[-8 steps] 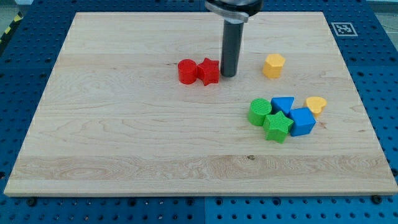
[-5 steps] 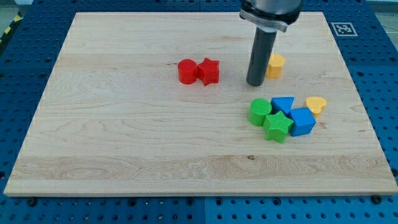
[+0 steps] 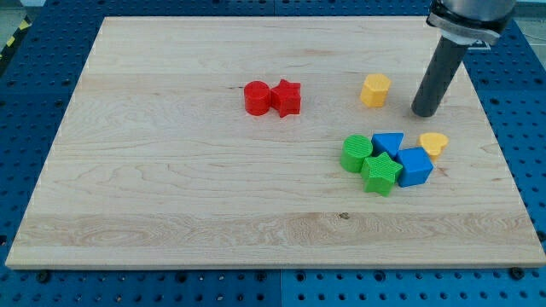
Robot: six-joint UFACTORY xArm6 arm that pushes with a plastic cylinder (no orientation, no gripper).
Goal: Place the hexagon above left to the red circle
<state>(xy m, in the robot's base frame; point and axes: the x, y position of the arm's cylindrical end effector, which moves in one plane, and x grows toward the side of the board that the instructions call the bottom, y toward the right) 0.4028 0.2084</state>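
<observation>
Since the earlier frames my tip (image 3: pixel 425 112) has been sliding across from beside the red star to the right of the yellow hexagon; none of the blocks have budged.

So the yellow plastic hexagon block (image 3: pixel 375 89) is sitting in the upper right part of the frame, well apart from the red ribbed circle block (image 3: pixel 257 98), which is hanging out upper centre and touching the red star block (image 3: pixel 287 98) on its right. My tip is resting just right of the hexagon and a bit lower, not touching it.

I'm guessing the trick now is pushing the hexagon leftward along a line that's passing above the star and circle, so it's ending up upper left of the circle without clipping either red piece. Since the tip is sitting slightly low, a straight shove would probably be angling the block up and left, which is kinda what I want.

Rod is leaning in from the top right corner, no fingers on it, so nothing is spread, pressed together or pinching anything.

Lower right, a cluster is huddling: green circle (image 3: pixel 356 153), green star (image 3: pixel 381 174), blue triangle-ish block (image 3: pixel 389 142), blue cube (image 3: pixel 415 166), yellow heart (image 3: pixel 434 142), all on the wooden board (image 3: pixel 171 188).
</observation>
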